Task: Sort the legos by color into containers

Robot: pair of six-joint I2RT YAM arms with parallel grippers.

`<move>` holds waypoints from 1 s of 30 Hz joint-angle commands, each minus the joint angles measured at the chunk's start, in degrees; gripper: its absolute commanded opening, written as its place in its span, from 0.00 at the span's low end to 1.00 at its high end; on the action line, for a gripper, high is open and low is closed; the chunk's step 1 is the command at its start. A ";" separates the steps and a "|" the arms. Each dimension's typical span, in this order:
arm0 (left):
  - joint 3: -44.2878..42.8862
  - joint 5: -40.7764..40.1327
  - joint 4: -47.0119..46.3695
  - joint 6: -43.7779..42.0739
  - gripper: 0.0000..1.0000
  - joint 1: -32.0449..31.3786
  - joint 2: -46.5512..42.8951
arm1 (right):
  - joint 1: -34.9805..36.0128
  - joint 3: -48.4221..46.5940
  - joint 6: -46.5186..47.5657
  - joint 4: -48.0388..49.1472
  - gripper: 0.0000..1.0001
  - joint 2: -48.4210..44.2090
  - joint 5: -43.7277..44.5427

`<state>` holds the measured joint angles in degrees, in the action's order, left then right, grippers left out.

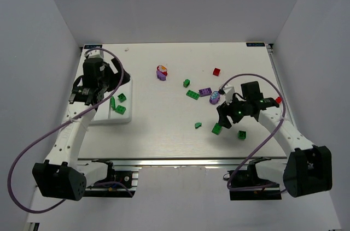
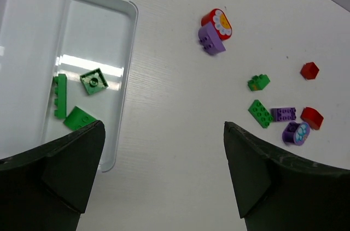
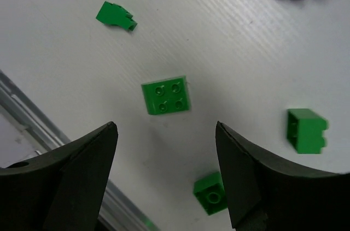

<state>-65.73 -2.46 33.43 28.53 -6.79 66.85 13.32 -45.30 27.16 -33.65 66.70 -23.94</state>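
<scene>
The white tray (image 2: pixel 130 34) is sitting at the left side of the table (image 1: pixel 164 135). One of its compartments is holding three green legos: a long brick (image 2: pixel 59 95), a square plate (image 2: pixel 94 81) and a small block (image 2: pixel 79 117). The left gripper (image 2: pixel 164 127) is hanging over the tray's edge, jaws spread wide and gripping nothing. The right gripper (image 3: pixel 165 127) is gaping too, hovering above a green four-stud brick (image 3: pixel 165 95) on the table. Red, purple and green pieces (image 1: pixel 192 94) are lying scattered, well apart from the tray.
</scene>
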 commanded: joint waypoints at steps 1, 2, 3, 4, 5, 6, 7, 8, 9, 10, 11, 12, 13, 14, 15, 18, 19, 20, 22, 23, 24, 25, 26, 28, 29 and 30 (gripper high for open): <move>2.18 5.09 -1.09 3.45 0.98 0.37 -3.30 | 1.00 -2.87 -12.98 -2.83 0.76 3.79 0.75; 3.15 5.10 -1.17 3.81 0.98 0.37 -4.78 | 1.09 -2.78 -18.75 -2.30 0.76 4.66 0.48; 3.68 5.10 -1.17 4.24 0.98 0.37 -5.41 | 1.27 -2.86 -21.42 -2.04 0.75 5.19 0.30; 4.29 4.83 -1.17 5.29 0.98 0.37 -6.11 | 1.96 -2.95 -22.23 -1.60 0.74 5.72 1.43; 5.34 4.83 -1.17 5.65 0.98 0.37 -7.34 | 2.41 -3.04 -24.32 -0.46 0.73 6.86 3.71; 5.88 4.74 -1.17 6.18 0.98 0.37 -7.96 | 2.41 -3.22 -29.22 -0.19 0.73 7.91 4.25; 6.23 4.66 -1.26 7.14 0.98 0.37 -8.57 | 2.41 -4.17 -29.79 -0.97 0.73 9.14 3.56; 6.58 4.57 -1.26 7.50 0.98 0.37 -9.01 | 2.41 -4.27 -31.45 -0.81 0.73 10.89 2.34; 6.85 4.39 -0.91 7.94 0.98 0.37 -9.89 | 2.58 -4.62 -33.99 -0.80 0.72 11.95 1.80; 6.85 4.13 -0.13 8.46 0.98 0.37 -10.68 | 2.67 -5.15 -35.93 -0.63 0.73 13.71 2.32; 6.85 4.04 0.14 8.47 0.98 0.37 -10.69 | 2.67 -5.24 -35.95 -0.28 0.72 14.42 2.67; 6.76 3.87 0.93 8.64 0.98 0.37 -11.56 | 2.76 -5.33 -37.08 -0.10 0.73 15.21 2.85; 6.93 3.78 1.37 8.82 0.98 0.37 -12.00 | 2.76 -5.33 -37.96 -0.01 0.73 15.83 3.98; 7.02 3.78 1.72 8.91 0.98 0.37 -12.53 | 2.76 -4.72 -39.27 0.33 0.73 16.88 4.69; 7.28 3.60 2.51 8.91 0.98 0.37 -12.97 | 2.76 -4.45 -40.16 0.43 0.73 17.32 5.39; 7.46 3.25 4.27 8.91 0.98 0.37 -14.46 | 2.85 -2.78 -43.59 0.78 0.74 18.20 9.00; 7.55 3.25 4.54 8.99 0.98 0.37 -14.81 | 2.76 -2.60 -44.98 0.95 0.74 18.47 9.52; 7.73 3.34 4.80 9.08 0.98 0.37 -15.51 | 2.76 -2.17 -45.43 1.30 0.75 18.82 9.70; 8.08 3.34 5.24 9.17 0.98 0.37 -16.22 | 2.76 -2.16 -47.53 2.88 0.75 19.52 9.71; 8.17 3.25 5.42 9.17 0.98 0.37 -16.40 | 2.85 -2.25 -48.16 3.32 0.75 19.87 9.88; 8.17 2.81 6.03 9.17 0.98 0.37 -16.40 | 3.02 -2.60 -48.86 4.37 0.75 20.22 10.32; 8.08 1.33 6.47 9.26 0.98 0.37 -16.57 | 3.11 -2.95 -49.39 4.56 0.75 20.66 11.10; 7.99 1.06 6.91 9.26 0.98 0.37 -16.84 | 3.37 -3.39 -50.09 4.56 0.75 21.71 11.98; 7.99 0.53 7.70 9.26 0.98 0.37 -17.19 | 4.34 -4.53 -50.27 4.56 0.76 22.51 13.74; 8.08 0.35 7.88 9.26 0.98 0.37 -17.45 | 4.78 -4.88 -50.71 4.56 0.76 23.12 14.44; 7.99 0.18 8.31 9.26 0.98 0.37 -17.98 | 5.31 -4.97 -51.50 4.56 0.76 23.56 14.45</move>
<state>-57.89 -0.58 39.66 37.54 -6.79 50.72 16.99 -48.45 -21.10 -30.59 88.82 -12.64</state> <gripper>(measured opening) 0.982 0.755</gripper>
